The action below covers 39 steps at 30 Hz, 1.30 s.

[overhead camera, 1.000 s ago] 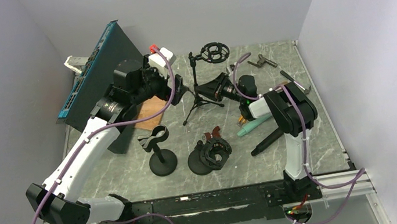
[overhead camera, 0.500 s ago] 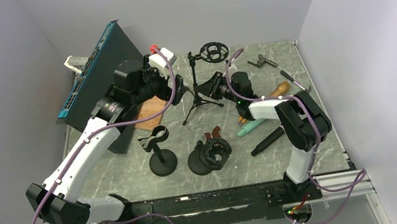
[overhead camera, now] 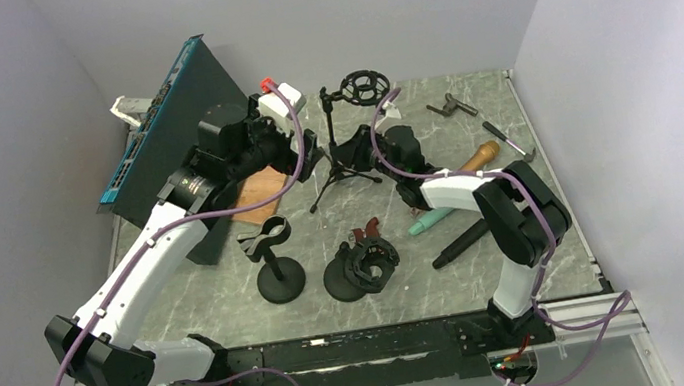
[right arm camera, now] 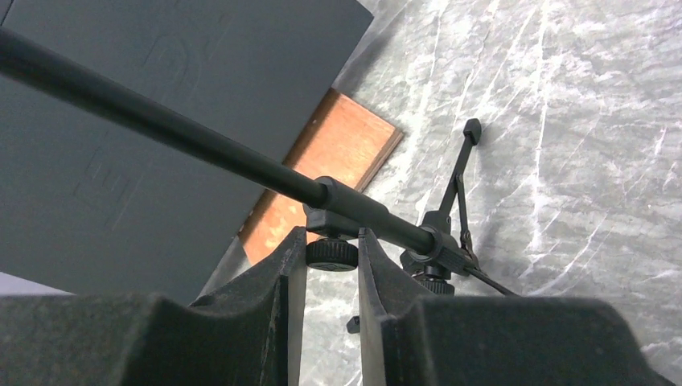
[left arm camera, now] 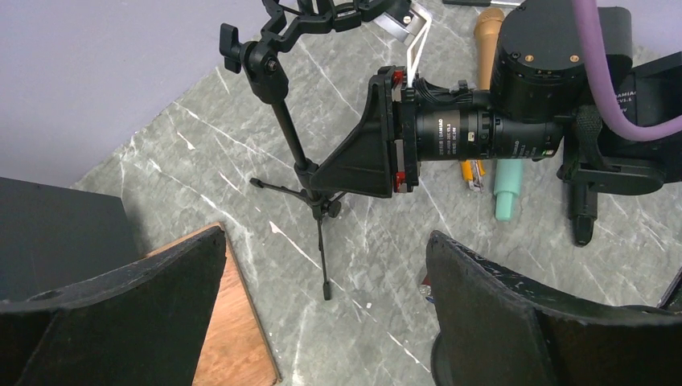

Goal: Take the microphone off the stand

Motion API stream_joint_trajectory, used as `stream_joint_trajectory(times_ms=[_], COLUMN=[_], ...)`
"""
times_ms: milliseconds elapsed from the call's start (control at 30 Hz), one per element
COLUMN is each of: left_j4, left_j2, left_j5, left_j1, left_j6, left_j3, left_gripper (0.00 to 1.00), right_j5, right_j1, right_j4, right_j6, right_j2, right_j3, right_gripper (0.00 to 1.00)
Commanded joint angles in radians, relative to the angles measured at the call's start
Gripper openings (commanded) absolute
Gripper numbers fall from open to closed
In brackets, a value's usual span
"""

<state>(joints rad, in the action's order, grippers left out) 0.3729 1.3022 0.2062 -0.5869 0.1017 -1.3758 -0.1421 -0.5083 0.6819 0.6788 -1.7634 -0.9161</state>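
Note:
A black tripod stand (overhead camera: 340,149) stands at the back middle, and its ring-shaped shock mount (overhead camera: 361,86) holds no microphone. My right gripper (overhead camera: 367,143) is shut on the stand's lower pole, its fingers (right arm camera: 291,265) clamping the small knob (right arm camera: 331,254). This grip also shows in the left wrist view (left arm camera: 363,153). My left gripper (overhead camera: 308,149) is open and empty, hovering just left of the stand above a tripod leg (left arm camera: 322,257). A gold microphone (overhead camera: 477,155) and a black microphone (overhead camera: 461,243) lie on the table to the right.
A wooden board (overhead camera: 259,189) and a tilted dark panel (overhead camera: 169,126) are on the left. Two round-base stands (overhead camera: 277,263) (overhead camera: 360,266) stand in front. A teal handle (overhead camera: 433,219) and small tools (overhead camera: 452,105) lie on the right.
My right arm has turned, with its gripper still shut on the tripod stand's pole. The shock mount has shifted slightly left. The left arm has barely moved.

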Motion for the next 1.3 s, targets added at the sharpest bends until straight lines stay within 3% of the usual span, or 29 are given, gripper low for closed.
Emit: stream_joint_trajectory(times_ms=[0, 100, 233, 467, 700, 1067, 1267], left_j4=[-0.013, -0.014, -0.013, -0.013, -0.011, -0.009, -0.008], left_j2=[-0.017, -0.017, -0.015, -0.008, -0.001, -0.008, -0.007], left_j5=[-0.015, -0.016, -0.019, -0.02, -0.024, -0.031, -0.036], left_j1=[-0.007, -0.008, -0.011, -0.013, -0.017, -0.022, -0.023], left_j6=[0.024, 0.023, 0.027, 0.028, 0.032, 0.037, 0.04], left_j3=[-0.004, -0.001, -0.002, -0.003, -0.002, 0.0, -0.002], left_gripper=[0.97, 0.97, 0.97, 0.97, 0.97, 0.97, 0.97], right_j5=[-0.086, -0.169, -0.286, -0.422, -0.429, -0.456, -0.435], right_j1=[0.015, 0.033, 0.066, 0.137, 0.157, 0.161, 0.159], right_j4=[-0.118, -0.062, 0.059, 0.34, 0.385, 0.489, 0.399], right_j6=[0.053, 0.163, 0.319, 0.697, 0.787, 0.866, 0.791], right_j2=[0.01, 0.009, 0.008, -0.079, -0.157, -0.249, -0.226], right_j3=[-0.015, 0.001, 0.033, 0.059, 0.015, -0.019, -0.024], right_gripper=[0.18, 0.39, 0.55, 0.63, 0.53, 0.3, 0.0])
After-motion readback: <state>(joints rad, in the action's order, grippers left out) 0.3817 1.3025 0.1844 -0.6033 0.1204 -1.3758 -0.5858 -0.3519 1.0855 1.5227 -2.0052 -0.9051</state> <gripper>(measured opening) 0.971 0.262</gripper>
